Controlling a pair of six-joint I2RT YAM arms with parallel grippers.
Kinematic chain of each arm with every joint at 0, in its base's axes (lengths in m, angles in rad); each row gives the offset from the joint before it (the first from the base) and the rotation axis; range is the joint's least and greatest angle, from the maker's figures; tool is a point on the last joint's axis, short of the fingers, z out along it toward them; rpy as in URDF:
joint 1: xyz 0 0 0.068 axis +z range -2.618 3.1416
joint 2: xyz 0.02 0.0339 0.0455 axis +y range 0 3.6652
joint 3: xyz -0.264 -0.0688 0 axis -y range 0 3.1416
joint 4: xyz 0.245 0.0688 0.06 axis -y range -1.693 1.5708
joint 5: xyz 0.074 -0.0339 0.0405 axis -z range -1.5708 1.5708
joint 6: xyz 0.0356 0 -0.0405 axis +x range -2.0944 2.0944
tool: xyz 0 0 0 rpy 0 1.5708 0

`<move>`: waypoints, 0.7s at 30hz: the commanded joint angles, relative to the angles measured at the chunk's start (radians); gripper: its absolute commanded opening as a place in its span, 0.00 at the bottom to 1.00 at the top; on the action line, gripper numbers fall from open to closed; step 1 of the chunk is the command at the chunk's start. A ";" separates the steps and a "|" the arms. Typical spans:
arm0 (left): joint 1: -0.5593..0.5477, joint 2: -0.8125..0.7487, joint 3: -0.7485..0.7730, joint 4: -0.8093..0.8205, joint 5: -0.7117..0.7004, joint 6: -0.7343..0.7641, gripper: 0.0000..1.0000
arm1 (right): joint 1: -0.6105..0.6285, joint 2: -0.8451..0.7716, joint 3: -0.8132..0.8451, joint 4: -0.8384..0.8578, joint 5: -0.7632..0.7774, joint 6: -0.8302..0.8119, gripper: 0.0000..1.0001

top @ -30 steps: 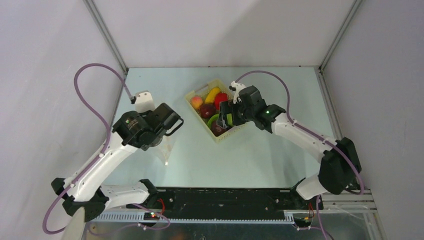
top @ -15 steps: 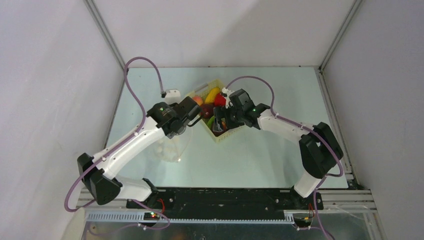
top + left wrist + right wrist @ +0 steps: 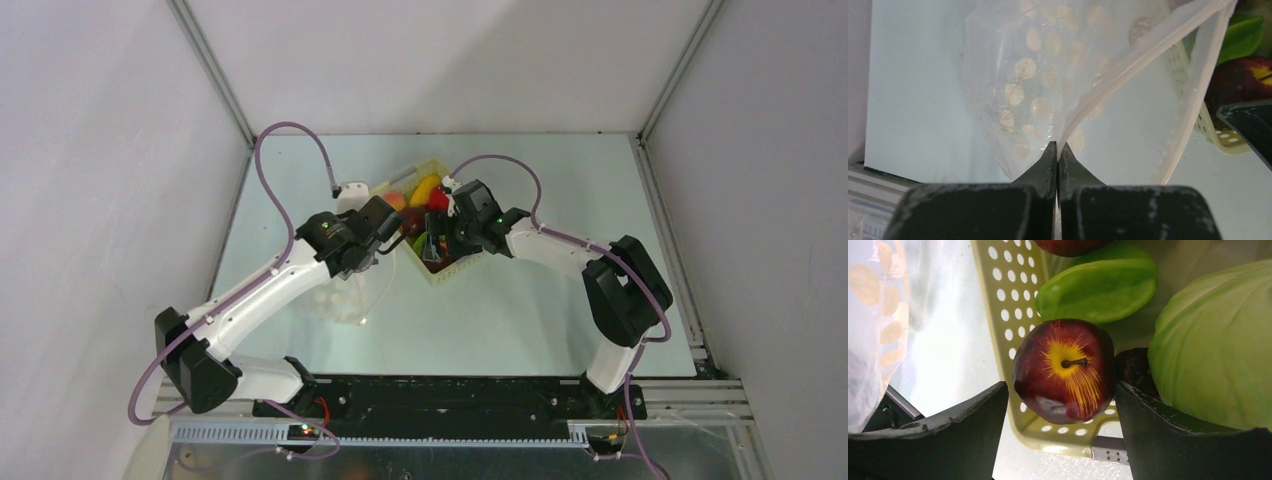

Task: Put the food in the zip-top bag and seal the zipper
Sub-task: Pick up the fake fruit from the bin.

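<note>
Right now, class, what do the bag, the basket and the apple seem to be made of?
Bag: thin clear plastic film, glossy; it crinkles and carries printed pale dots. Basket: stiff pale yellow moulded plastic, with rows of round holes. Apple: likely painted plastic or foam; even sheen, brushed yellow streaks.

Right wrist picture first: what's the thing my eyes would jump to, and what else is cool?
A dark red apple with a yellow starburst round its stem fills that view, lying in a corner of the pale yellow basket between the open fingers of the right gripper. In the left wrist view, the left gripper pinches the mouth edge of the clear, dotted zip-top bag, which gapes open beside the basket.
</note>
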 commanded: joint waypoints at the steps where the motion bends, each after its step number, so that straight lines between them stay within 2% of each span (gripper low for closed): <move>1: 0.005 -0.053 -0.007 0.048 0.016 0.021 0.00 | 0.009 0.029 0.033 0.032 0.022 0.046 0.80; 8: 0.006 -0.052 -0.017 0.038 0.023 0.038 0.00 | 0.018 0.031 0.033 0.055 0.026 0.060 0.69; 15: 0.005 -0.059 -0.005 0.036 0.020 0.042 0.00 | 0.019 0.009 0.033 0.048 0.028 0.067 0.47; 21: 0.006 -0.055 -0.005 0.028 0.010 0.041 0.00 | 0.024 -0.060 0.033 0.023 0.060 0.064 0.38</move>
